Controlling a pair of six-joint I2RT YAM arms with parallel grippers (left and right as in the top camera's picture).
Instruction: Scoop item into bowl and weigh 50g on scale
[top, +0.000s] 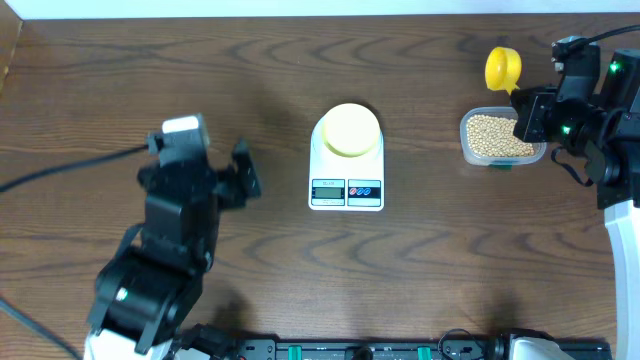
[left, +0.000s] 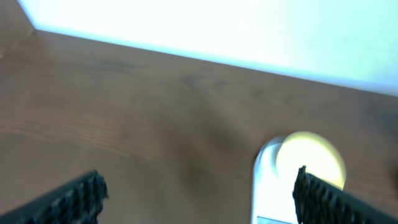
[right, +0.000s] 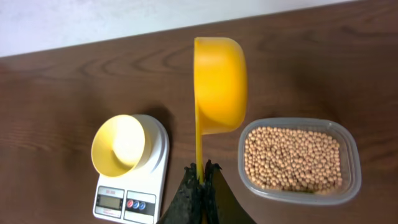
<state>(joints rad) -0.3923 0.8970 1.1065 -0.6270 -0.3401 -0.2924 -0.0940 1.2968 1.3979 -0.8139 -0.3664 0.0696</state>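
Your right gripper (right: 201, 177) pinches the handle of the scoop (right: 217, 84) and holds it on edge, cup raised above the table (top: 120, 80), near the far left corner of the tub (top: 465, 148) that contains the beans (top: 495, 136). The bowl (top: 351, 130) sits on the platform of the scale (top: 346, 190) at the centre of the table, well apart from the tub. Your left gripper (top: 245, 172) hangs to the left of the scale with its fingers spread wide.
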